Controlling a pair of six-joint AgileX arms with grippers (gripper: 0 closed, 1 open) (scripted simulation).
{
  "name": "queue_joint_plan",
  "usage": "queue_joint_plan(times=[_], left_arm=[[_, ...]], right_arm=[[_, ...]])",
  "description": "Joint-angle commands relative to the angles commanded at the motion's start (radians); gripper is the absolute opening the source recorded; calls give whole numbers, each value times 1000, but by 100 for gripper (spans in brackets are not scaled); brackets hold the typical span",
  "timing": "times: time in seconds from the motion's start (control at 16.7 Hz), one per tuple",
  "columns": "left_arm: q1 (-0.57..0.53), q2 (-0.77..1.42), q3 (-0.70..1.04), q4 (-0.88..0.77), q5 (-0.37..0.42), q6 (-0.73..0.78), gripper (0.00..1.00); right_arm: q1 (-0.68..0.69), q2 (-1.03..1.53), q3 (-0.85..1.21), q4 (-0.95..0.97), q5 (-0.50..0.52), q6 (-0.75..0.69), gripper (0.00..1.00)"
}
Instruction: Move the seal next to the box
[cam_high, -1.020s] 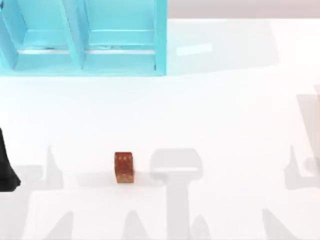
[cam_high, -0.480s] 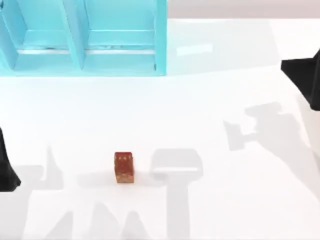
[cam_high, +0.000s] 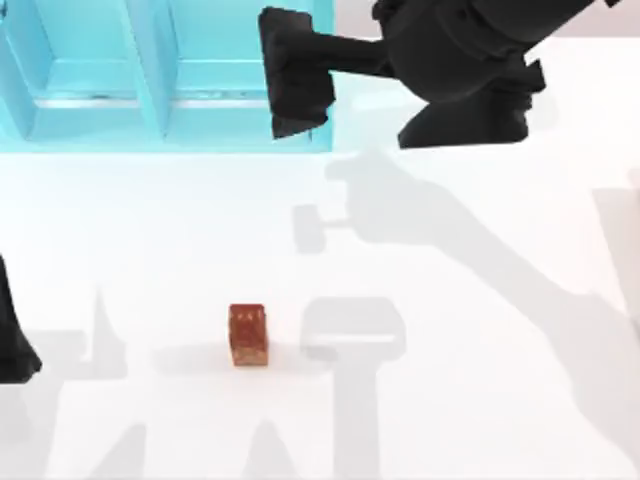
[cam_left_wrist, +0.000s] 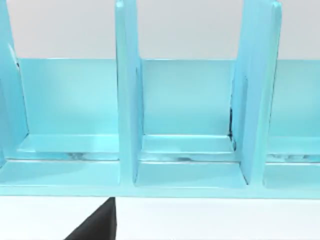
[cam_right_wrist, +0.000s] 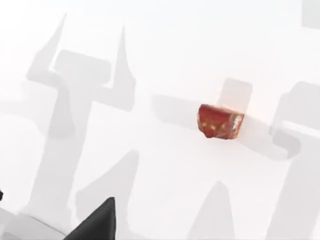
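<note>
Since a moment ago my right arm has swung in from the right edge, and its gripper (cam_high: 296, 72) now hangs over the right end of the cyan shelf (cam_high: 150, 80); whether that claw is open I cannot tell. My left arm (cam_high: 12, 335) sits parked at the left edge. On the white table (cam_high: 480, 400), the seal (cam_high: 248, 335) lies left of centre toward the near side, well apart from both.

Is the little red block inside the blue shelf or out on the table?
Out. The seal sits alone on the white table, well in front of the blue shelf, whose visible compartments look empty.
</note>
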Motion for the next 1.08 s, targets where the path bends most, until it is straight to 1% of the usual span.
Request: queue_joint_plan(times=[0.3,0.6,0.84,1.08], left_arm=[[0,0,0,0,0,0,100],[0,0,0,0,0,0,100],[0,0,0,0,0,0,100],[0,0,0,0,0,0,100]], right_arm=[[111,430,403,-276,33,154,100],[156,739,726,-448,92,275,100],[163,879,879,-517,136,336,100],[163,930,942,-539,156,359,100]])
